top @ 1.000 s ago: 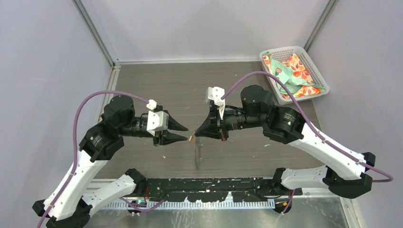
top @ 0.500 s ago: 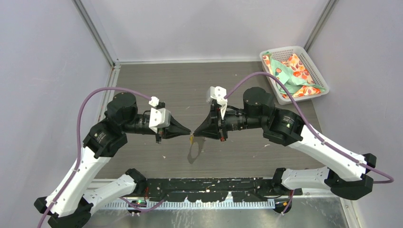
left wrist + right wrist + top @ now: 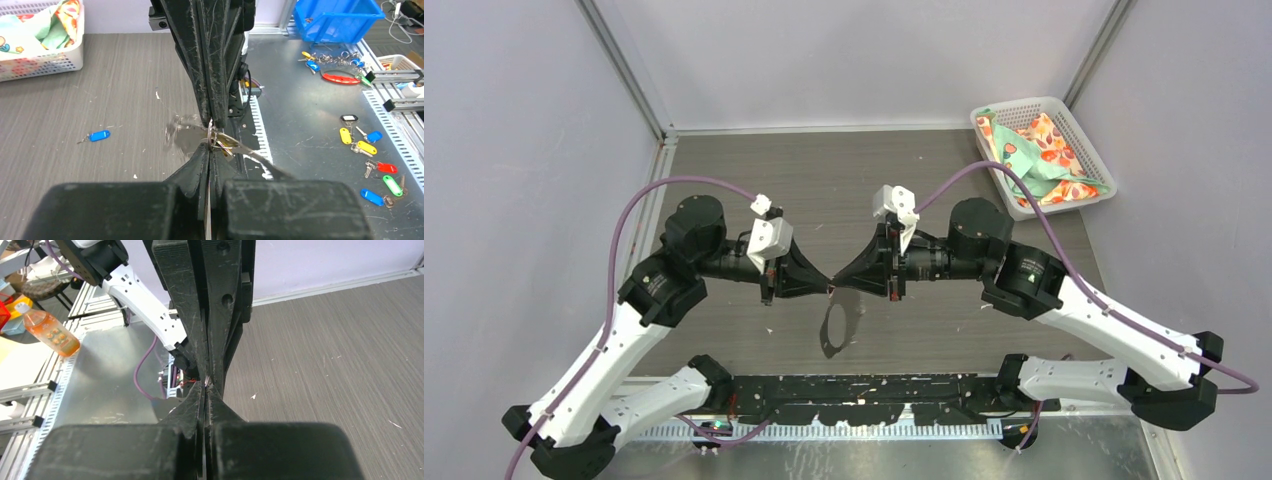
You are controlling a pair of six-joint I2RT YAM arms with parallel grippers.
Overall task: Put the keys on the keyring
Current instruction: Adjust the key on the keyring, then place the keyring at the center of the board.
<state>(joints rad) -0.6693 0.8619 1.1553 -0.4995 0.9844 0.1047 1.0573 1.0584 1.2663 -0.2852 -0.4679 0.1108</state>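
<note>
My left gripper [image 3: 827, 284] and right gripper [image 3: 837, 285] meet tip to tip above the table's near middle, both shut. The keyring [image 3: 838, 325], a thin grey cord loop, hangs below the tips. In the left wrist view my left gripper [image 3: 209, 149] pinches its small metal fitting [image 3: 210, 134], and the right gripper's fingers [image 3: 212, 75] come down onto the same spot. A small metal piece dangles at the fitting. A blue-headed key [image 3: 98, 135] lies on the table. In the right wrist view my right gripper [image 3: 206, 388] is shut on a silver glint; what it grips is hidden.
A white basket [image 3: 1069, 120] with patterned cloth stands at the back right, also in the left wrist view [image 3: 45, 62]. Beyond the table's near edge lie several coloured key tags [image 3: 367, 147], a blue bin [image 3: 335, 17] and an orange bottle [image 3: 50, 332].
The left gripper, open a second ago, has shut at the right gripper's tip. The left gripper has shifted slightly right. The hanging loop has spread wider.
</note>
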